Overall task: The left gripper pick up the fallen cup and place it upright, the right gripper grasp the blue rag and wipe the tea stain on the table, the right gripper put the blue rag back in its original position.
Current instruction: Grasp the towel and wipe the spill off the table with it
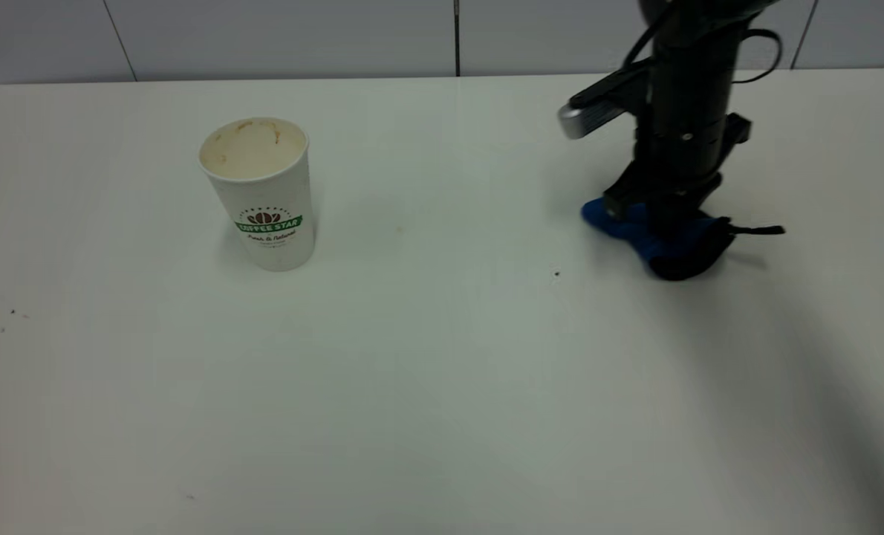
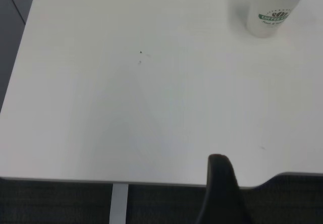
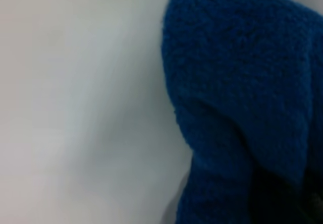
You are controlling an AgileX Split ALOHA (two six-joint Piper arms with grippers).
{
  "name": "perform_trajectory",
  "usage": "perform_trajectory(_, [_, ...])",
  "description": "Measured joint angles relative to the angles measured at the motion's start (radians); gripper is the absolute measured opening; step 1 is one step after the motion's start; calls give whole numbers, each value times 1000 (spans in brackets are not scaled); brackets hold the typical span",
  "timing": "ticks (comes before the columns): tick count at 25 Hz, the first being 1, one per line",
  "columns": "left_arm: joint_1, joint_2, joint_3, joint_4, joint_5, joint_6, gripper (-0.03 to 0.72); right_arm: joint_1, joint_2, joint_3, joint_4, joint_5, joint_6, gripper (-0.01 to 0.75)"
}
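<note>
Presently my right gripper (image 1: 661, 223) stands on the blue rag (image 1: 657, 238) at the table's (image 1: 442, 386) right; it grips the rag. Cup (image 1: 262, 189) stands upright at left, so righting looks done. Left gripper (image 2: 222, 193) idles beyond the table edge.

Cup (image 1: 262, 195) upright, table (image 1: 442, 371) left; blue rag (image 1: 657, 238) bunched on table, right.
</note>
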Motion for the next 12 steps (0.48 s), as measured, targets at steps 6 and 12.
perform_trajectory(6, [0,0,0,0,0,0,524,-114,0,0,78,-25,67,62])
perform_trajectory(12, [0,0,0,0,0,0,524,-171,0,4,132,-65,64,194])
